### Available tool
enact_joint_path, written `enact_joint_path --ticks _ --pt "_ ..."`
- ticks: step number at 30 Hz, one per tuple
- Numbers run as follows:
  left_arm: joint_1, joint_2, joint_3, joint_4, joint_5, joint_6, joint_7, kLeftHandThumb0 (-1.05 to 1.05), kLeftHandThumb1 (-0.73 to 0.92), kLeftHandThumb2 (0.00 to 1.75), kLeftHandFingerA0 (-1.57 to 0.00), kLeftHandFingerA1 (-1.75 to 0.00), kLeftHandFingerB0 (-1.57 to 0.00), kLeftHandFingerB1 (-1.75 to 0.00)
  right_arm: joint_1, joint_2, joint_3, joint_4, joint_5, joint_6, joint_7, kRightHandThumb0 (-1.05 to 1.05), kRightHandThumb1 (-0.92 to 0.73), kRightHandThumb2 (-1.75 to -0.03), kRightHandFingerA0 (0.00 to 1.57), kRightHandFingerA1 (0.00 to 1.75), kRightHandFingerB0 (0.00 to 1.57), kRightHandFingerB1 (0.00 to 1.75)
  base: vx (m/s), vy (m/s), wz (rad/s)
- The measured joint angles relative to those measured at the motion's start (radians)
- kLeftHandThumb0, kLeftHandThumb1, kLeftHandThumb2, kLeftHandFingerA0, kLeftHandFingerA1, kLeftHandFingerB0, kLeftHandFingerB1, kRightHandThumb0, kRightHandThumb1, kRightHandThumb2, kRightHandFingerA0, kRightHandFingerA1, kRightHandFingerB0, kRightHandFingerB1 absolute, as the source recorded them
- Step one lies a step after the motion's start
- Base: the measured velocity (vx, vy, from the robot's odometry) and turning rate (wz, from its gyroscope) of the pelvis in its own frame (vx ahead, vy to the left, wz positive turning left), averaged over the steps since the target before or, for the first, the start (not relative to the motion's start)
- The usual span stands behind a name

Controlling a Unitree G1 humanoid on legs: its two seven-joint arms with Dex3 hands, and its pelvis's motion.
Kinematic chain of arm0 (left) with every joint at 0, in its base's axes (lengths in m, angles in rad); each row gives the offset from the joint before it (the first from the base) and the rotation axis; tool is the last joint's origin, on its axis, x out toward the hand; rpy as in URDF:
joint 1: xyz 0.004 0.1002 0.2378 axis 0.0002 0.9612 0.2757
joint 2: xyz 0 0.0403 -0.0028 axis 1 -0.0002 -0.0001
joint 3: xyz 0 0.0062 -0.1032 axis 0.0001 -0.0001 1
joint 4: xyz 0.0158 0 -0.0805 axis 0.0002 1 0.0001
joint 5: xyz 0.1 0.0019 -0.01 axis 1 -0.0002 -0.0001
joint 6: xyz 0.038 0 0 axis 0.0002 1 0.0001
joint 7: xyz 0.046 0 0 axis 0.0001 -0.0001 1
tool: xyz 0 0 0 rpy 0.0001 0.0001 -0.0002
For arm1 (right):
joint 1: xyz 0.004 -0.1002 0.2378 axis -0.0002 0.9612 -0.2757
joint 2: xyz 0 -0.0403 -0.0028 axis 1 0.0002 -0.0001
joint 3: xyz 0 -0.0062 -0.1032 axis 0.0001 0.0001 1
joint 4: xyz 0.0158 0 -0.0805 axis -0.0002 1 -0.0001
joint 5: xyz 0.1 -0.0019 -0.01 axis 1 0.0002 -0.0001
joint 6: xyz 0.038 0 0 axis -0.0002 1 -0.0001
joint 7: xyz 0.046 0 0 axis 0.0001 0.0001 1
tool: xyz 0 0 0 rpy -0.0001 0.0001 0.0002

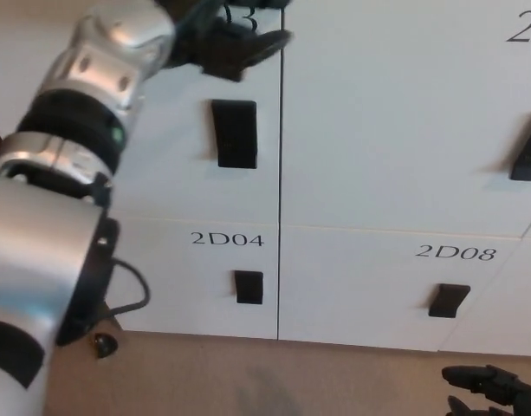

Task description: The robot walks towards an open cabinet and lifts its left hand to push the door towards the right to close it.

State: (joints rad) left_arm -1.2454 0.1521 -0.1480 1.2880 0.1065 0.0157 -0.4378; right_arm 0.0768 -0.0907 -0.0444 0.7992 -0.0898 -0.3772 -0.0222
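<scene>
The white upper-right cabinet door (pixel 404 113) lies flush with its neighbours, and its black handle (pixel 528 149) shows at the right edge. My left hand (pixel 232 41) is at the top of the head view, over the 2D03 door (pixel 161 165), just left of the vertical seam. It is open with its black fingers spread and holds nothing. It does not touch the right door. The silver left forearm (pixel 92 95) rises from the lower left. My right hand (pixel 495 388) shows only partly at the bottom right corner.
Below are the doors labelled 2D04 (pixel 196 286) and 2D08 (pixel 378 295), each with a small black handle. The 2D03 door has a tall black handle (pixel 236 133). Beige carpet (pixel 248 377) runs along the cabinet's foot.
</scene>
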Motion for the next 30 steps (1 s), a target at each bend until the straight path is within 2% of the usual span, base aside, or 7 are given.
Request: enact_joint_path --ticks 5,6,8,9,10,11,30 --pt "0.071 0.047 0.013 -0.046 0.003 -0.009 -0.001 -0.69 0.53 0.90 -0.01 -0.33 0.00 -0.22 0.007 -0.009 0.000 -0.023 -0.001 0.000 0.001 -0.44 -0.63 -0.60 0.84 0.57 0.74 0.51 0.00 0.000 0.01" --pt "0.082 0.051 0.012 -0.061 0.003 -0.012 -0.004 -0.36 0.40 0.98 0.00 -0.48 0.00 -0.47 0.006 -0.012 -0.001 -0.024 -0.001 0.000 0.001 -0.44 -0.63 -0.59 0.84 0.58 0.75 0.50 0.00 0.000 0.00" --pt "0.118 0.055 0.010 -0.121 0.002 -0.015 -0.017 -0.36 0.40 0.98 0.00 -0.48 0.00 -0.47 0.002 -0.014 -0.001 -0.024 -0.001 0.000 0.001 -0.44 -0.63 -0.59 0.84 0.58 0.75 0.50 0.00 0.000 0.00" --pt "0.137 0.054 0.009 -0.157 0.000 -0.015 -0.021 -0.71 0.56 0.93 -0.33 -0.48 -0.21 -0.42 -0.001 -0.013 0.000 -0.024 -0.001 0.000 0.001 -0.46 -0.63 -0.59 0.84 0.57 0.75 0.50 0.00 0.000 0.00" --pt "0.137 0.054 0.009 -0.157 0.000 -0.015 -0.021 -0.71 0.56 0.93 -0.33 -0.48 -0.21 -0.42 -0.001 -0.013 0.000 -0.024 -0.001 0.000 0.001 -0.46 -0.63 -0.59 0.84 0.57 0.75 0.50 0.00 0.000 0.00" --pt "0.158 0.053 0.008 -0.195 -0.002 -0.015 -0.026 -0.63 0.66 0.61 -0.58 -0.38 -0.53 -0.36 -0.004 -0.014 0.000 -0.023 -0.001 0.000 0.001 -0.46 -0.62 -0.59 0.81 0.58 0.71 0.49 0.00 0.000 0.00" --pt "0.727 0.105 0.018 -0.740 -0.079 -0.015 -0.089 -0.65 0.65 0.61 -0.66 -0.42 -0.61 -0.39 -0.047 -0.016 -0.001 -0.018 -0.001 0.002 0.003 -0.42 -0.63 -0.59 0.82 0.52 0.73 0.51 0.00 0.000 0.00"
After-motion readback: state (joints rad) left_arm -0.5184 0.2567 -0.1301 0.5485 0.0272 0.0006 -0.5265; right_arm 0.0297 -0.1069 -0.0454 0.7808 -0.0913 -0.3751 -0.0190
